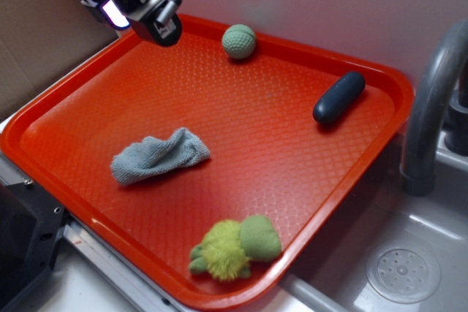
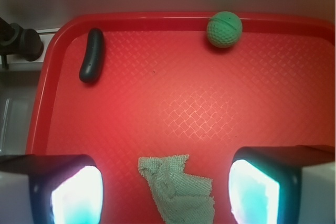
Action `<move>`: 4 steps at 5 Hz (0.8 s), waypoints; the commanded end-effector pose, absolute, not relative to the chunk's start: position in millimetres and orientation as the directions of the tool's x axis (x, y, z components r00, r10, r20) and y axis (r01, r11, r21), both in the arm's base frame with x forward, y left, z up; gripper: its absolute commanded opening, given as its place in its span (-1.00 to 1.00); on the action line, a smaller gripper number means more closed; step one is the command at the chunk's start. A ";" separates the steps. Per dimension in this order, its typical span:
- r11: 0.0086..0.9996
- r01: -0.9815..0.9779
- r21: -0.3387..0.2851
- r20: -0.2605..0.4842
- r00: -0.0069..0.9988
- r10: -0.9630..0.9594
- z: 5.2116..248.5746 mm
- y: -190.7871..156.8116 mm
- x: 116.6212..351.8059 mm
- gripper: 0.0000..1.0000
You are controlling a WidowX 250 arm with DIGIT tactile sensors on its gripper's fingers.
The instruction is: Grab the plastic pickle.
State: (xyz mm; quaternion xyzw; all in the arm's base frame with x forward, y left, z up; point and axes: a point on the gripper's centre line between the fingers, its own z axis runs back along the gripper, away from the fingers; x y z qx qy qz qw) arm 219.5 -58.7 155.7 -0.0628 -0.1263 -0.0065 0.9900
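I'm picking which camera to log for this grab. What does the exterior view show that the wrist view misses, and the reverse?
Only the exterior view shows the plush toy at the tray's near edge, the faucet and the sink drain. Only the wrist view shows the tool's two fingers up close, spread wide and holding nothing. Both show the red tray, the plastic pickle, the green ball and the grey cloth.
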 end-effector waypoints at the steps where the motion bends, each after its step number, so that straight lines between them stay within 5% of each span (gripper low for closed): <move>1: 0.990 0.048 -0.130 0.288 0.957 -0.008 168.2 -60.9 226.2 1.00; 3: 0.976 -0.112 -0.186 0.221 0.963 0.153 119.3 -118.2 282.3 1.00; 4: 0.982 -0.115 -0.152 0.214 0.966 0.146 96.9 -145.1 293.2 1.00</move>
